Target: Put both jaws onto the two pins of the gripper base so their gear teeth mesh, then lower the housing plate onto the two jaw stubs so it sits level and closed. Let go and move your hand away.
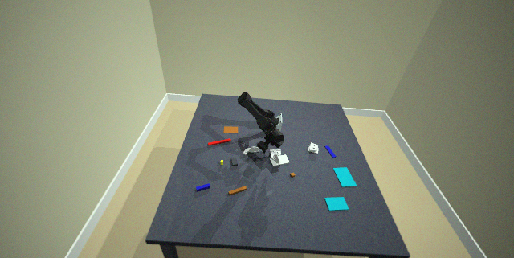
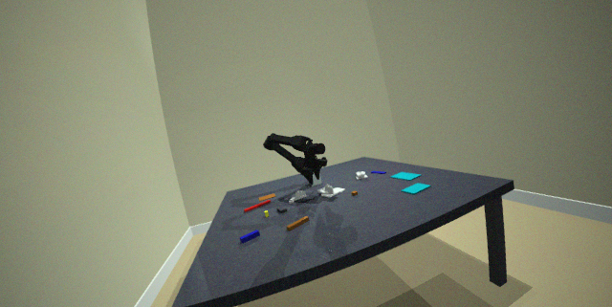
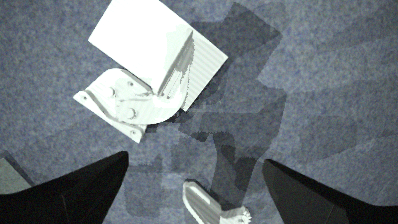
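Observation:
My gripper [image 2: 315, 181] [image 3: 197, 162] is wide open and empty above the table. The white gripper base [image 3: 120, 102] shows two round pins in the wrist view, beyond the left finger. It adjoins a flat white plate [image 1: 283, 159] [image 3: 135, 37]. A pale upright shape [image 3: 176, 70], perhaps a jaw, stands at the plate; whether it sits on a pin is unclear. A loose toothed jaw [image 1: 253, 150] [image 2: 298, 197] [image 3: 200, 201] lies apart on the table, low between the fingers in the wrist view. A small white part [image 1: 313, 148] [image 2: 360, 175], perhaps the housing plate, lies farther right.
An orange cube [image 1: 292, 174] lies near the white plate. A black block [image 1: 234, 162], yellow cube [image 1: 222, 162], red bar [image 1: 219, 142] and orange bar [image 1: 238, 190] lie left and in front. Two cyan plates [image 1: 344, 177] [image 1: 336, 203] lie right. A pale panel [image 1: 280, 120] shows behind the arm.

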You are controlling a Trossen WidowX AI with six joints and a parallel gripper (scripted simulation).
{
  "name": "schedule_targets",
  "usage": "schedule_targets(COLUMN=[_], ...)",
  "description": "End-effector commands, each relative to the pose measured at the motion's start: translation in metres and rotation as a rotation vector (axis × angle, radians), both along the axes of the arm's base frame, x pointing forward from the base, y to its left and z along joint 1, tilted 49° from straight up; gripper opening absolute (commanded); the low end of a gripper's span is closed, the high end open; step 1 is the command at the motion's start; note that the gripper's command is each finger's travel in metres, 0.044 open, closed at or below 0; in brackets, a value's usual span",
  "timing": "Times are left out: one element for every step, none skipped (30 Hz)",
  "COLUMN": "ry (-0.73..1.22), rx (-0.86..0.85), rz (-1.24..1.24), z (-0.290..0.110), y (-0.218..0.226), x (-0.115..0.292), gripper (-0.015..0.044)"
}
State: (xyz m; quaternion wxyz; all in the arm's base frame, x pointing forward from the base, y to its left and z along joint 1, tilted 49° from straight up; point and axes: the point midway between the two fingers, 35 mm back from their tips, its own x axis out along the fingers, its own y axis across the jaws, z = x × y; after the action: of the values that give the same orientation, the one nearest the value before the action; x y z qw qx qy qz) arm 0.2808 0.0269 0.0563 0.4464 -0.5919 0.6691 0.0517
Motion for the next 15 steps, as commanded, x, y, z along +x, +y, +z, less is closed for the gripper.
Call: schedule_targets(ry=[0.052, 0.068, 0.083, 0.098, 0.114, 0.129, 0.145, 0.16, 0.176, 0.191, 0.206, 0.222, 0.237, 0.253, 0.268], rx=[-0.01, -0.012, -0.014, -0.016, -0.018, -0.02, -0.022, -0.024, -0.026, -0.028, -0.031, -0.033, -0.035, -0.037, -0.039], rz=[0.051, 0.064, 0.078, 0.091, 0.104, 0.118, 0.131, 0.145, 0.158, 0.171, 0.185, 0.198, 0.212, 0.225, 0.238], z=[0.011, 0.013, 0.016, 0.018, 0.02, 0.023, 0.025, 0.027, 0.03, 0.032, 0.034, 0.036, 0.038, 0.041, 0.043], y=[-0.007, -0.009, -0.011, -0.012, -0.014, -0.016, -0.018, -0.019, -0.021, -0.023, -0.024, -0.026, -0.028, -0.03, -0.031], x=[-0.003, -0.003, -0.004, -0.005, -0.006, -0.006, -0.007, -0.008, -0.009, -0.01, -0.011, -0.012, -0.013, -0.014, -0.015], gripper=[0.044, 0.044, 0.044, 0.044, 0.044, 0.044, 0.044, 0.044, 0.044, 0.044, 0.044, 0.044, 0.044, 0.044, 0.044])
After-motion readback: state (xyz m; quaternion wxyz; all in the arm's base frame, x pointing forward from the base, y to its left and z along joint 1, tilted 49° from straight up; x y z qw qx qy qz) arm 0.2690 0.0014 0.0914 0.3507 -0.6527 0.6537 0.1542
